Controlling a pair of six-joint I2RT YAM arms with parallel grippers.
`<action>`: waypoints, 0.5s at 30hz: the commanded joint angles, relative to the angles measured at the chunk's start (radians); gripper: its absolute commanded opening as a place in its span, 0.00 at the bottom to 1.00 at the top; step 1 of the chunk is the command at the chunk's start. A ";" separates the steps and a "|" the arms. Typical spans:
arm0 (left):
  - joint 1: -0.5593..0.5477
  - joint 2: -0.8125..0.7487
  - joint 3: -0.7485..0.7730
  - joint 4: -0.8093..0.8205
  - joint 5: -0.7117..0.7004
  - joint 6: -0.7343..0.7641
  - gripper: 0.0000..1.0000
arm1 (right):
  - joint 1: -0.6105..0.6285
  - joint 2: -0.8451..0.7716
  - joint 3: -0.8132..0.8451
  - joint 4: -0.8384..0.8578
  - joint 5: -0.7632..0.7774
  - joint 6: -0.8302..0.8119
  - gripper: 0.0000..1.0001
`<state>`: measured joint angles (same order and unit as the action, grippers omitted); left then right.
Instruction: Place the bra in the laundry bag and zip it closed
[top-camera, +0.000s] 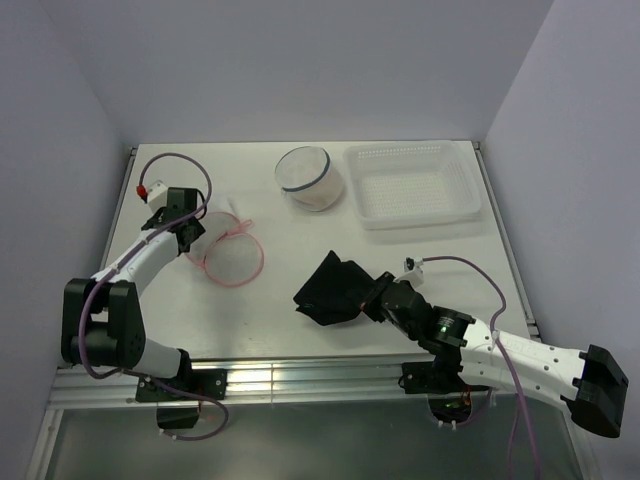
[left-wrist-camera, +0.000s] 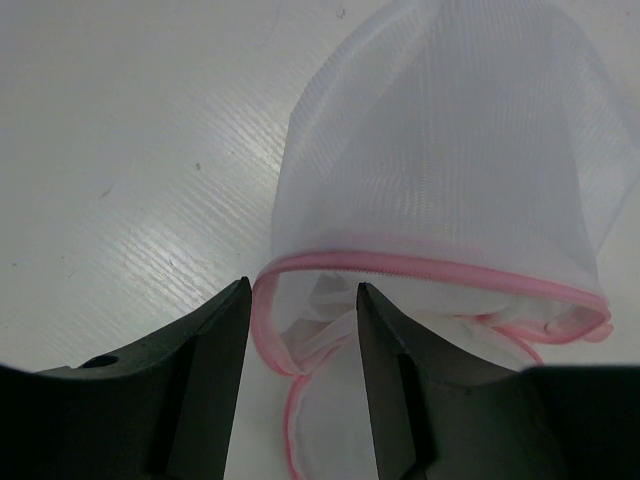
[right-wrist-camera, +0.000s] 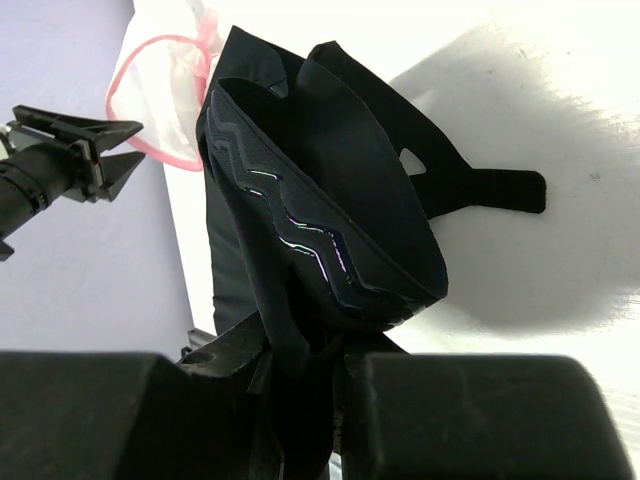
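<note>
Pinching bra (right-wrist-camera: 320, 200) — right end effector (right-wrist-camera: 305, 372); left end effector (left-wrist-camera: 303, 298) spread astride laundry bag (left-wrist-camera: 440, 150) rim

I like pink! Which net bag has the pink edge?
The net bag lying at the left hand has the pink rim. The round bag standing beside the white basket has a dark rim instead.
</note>
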<state>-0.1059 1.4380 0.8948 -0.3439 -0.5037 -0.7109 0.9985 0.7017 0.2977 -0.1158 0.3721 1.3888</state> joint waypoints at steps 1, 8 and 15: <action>0.005 0.012 0.044 0.052 -0.032 0.027 0.53 | -0.008 -0.016 0.008 0.031 0.013 -0.013 0.01; 0.005 0.052 0.056 0.037 -0.068 0.011 0.52 | -0.008 -0.002 0.014 0.042 0.005 -0.024 0.01; 0.005 -0.028 -0.011 0.057 -0.078 0.001 0.55 | -0.009 -0.004 0.009 0.042 0.011 -0.022 0.01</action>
<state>-0.1059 1.4551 0.8955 -0.3122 -0.5480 -0.7010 0.9966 0.6998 0.2974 -0.1146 0.3710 1.3777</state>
